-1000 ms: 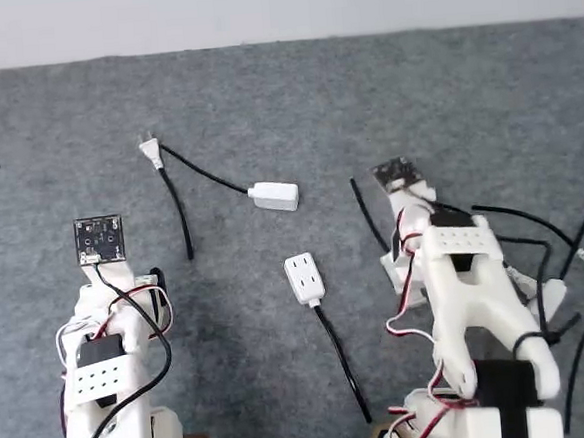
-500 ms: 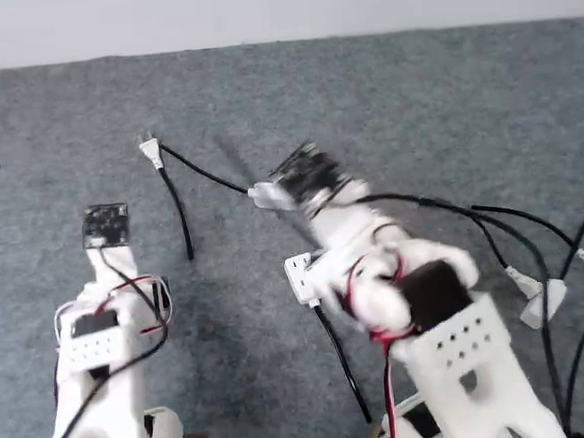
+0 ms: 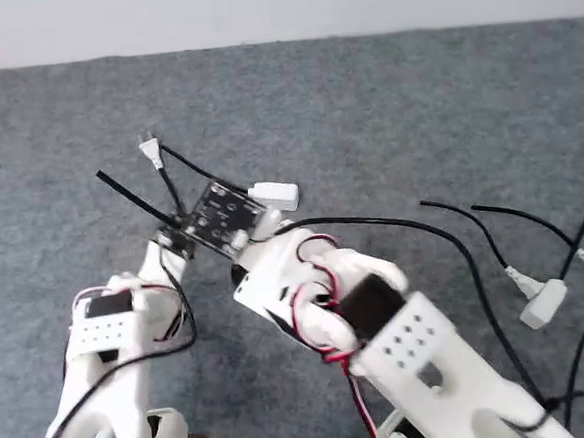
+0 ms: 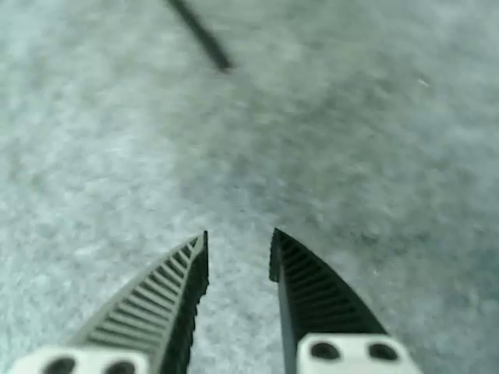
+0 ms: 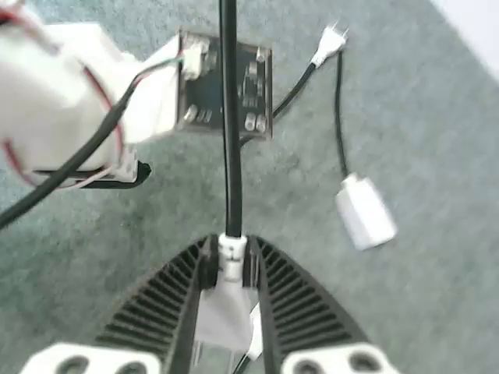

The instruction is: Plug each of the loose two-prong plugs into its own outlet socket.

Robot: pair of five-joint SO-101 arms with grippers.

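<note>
My right gripper (image 5: 228, 261) is shut on a white two-prong plug (image 5: 222, 300) at its cord end. Its black cord (image 5: 229, 125) runs away from the fingers, over the left arm's wrist board (image 5: 226, 86). In the high view that cord (image 3: 130, 198) sticks out toward the far left. A loose two-prong plug (image 3: 150, 149) lies farther back, beside the cord end of a white outlet block (image 3: 275, 193). My left gripper (image 4: 239, 241) hangs open over bare grey carpet, holding nothing.
Several more white plugs (image 3: 543, 302) with black cords lie at the right edge. The right arm (image 3: 380, 323) stretches diagonally across the middle, close beside the left arm (image 3: 109, 332). A black cord end (image 4: 199, 35) lies beyond the left gripper.
The right arm swung left across the table and carried a white two-prong plug over; its cord now points far left. The left arm leaned forward and to the right.
</note>
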